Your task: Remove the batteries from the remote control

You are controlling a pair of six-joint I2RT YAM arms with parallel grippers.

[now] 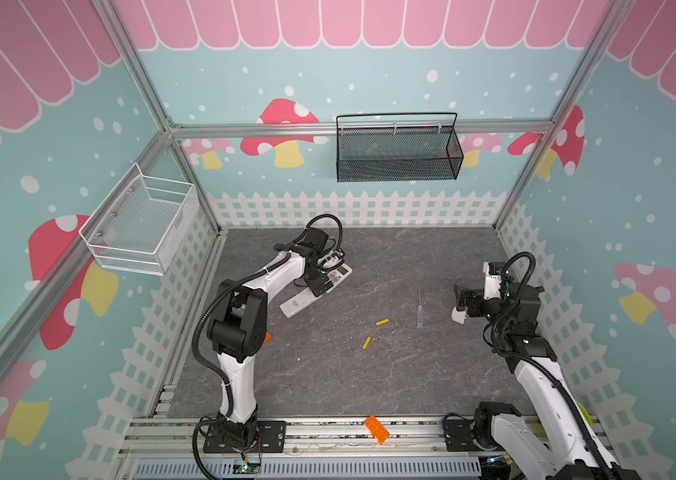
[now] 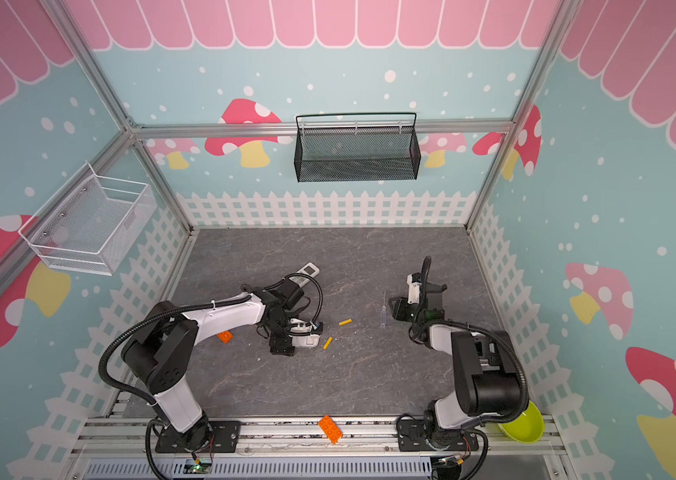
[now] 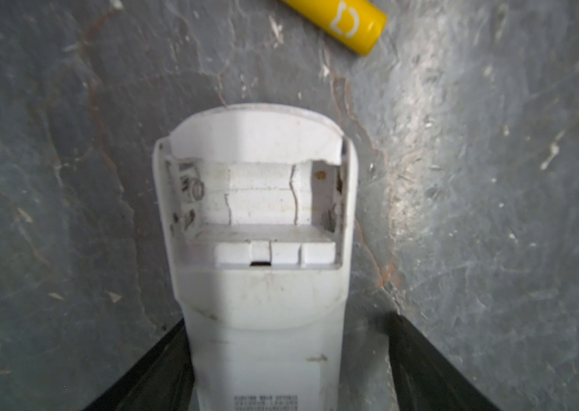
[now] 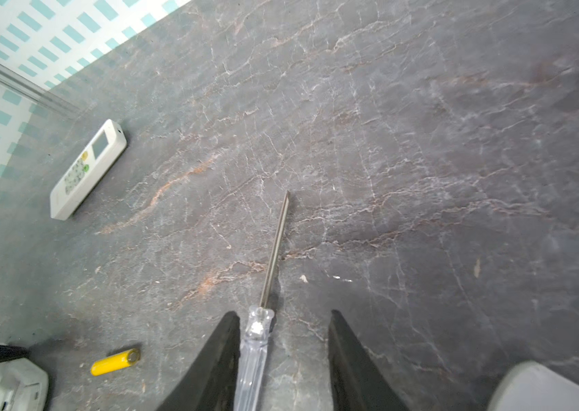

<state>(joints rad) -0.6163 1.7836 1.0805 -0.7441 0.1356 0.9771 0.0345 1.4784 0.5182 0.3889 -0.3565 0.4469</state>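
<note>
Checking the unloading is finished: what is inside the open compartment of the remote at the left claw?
No battery: the compartment shows bare white slots and end contacts. A yellow battery lies outside on the table. The remote hides its own underside.

Open remote (image 3: 256, 295) on table (image 2: 369, 374), left of centre. Near battery (image 2: 327, 343) just beside it at 3 o'clock; far battery (image 2: 345, 322) at 2 o'clock; screwdriver (image 2: 383, 309) beyond, 2 o'clock. Other remote (image 2: 309, 270) behind at 12. Brick (image 2: 330, 430) on front rail (image 2: 278, 428), 6 o'clock.
</note>
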